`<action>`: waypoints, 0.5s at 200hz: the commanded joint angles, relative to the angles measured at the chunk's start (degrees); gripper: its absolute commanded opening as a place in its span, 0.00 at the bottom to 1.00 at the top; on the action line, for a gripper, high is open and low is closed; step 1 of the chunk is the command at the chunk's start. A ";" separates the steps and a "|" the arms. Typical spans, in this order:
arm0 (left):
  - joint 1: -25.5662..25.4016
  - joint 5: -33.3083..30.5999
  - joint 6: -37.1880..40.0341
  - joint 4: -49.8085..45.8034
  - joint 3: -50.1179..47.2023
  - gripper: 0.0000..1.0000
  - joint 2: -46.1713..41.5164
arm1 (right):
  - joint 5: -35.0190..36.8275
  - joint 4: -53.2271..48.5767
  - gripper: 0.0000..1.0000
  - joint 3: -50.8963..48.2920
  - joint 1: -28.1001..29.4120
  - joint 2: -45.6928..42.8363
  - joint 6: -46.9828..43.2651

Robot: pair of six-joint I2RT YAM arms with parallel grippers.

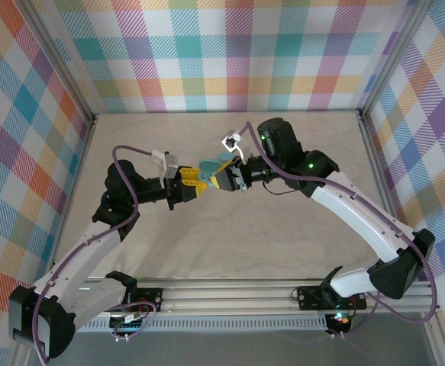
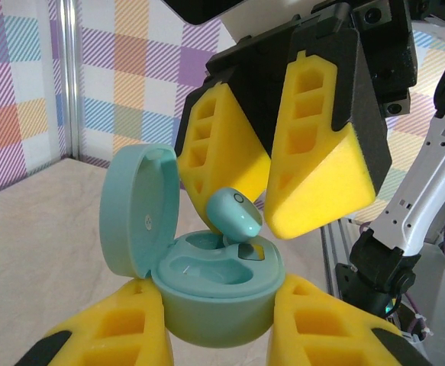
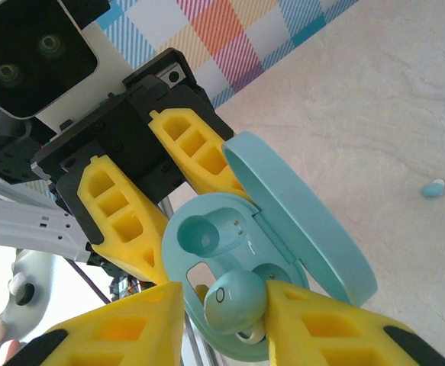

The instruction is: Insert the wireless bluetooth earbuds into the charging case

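While the left gripper [image 2: 218,324] clamps the open charging case [image 2: 214,286], the right gripper [image 3: 224,299] stands narrowly parted around an earbud [image 2: 233,213] half-seated inside.

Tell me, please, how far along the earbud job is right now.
Done: the charging case is open, clamped in the left gripper. In hand: one earbud sits tilted at a socket between the fingers of the right gripper, not fully seated. Left: the other socket is empty, and a loose earbud lies on the table.
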 commanded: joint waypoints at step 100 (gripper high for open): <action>-0.85 1.74 0.08 3.02 -0.41 0.00 -1.87 | 2.73 -4.53 0.45 4.19 -0.20 1.38 -0.04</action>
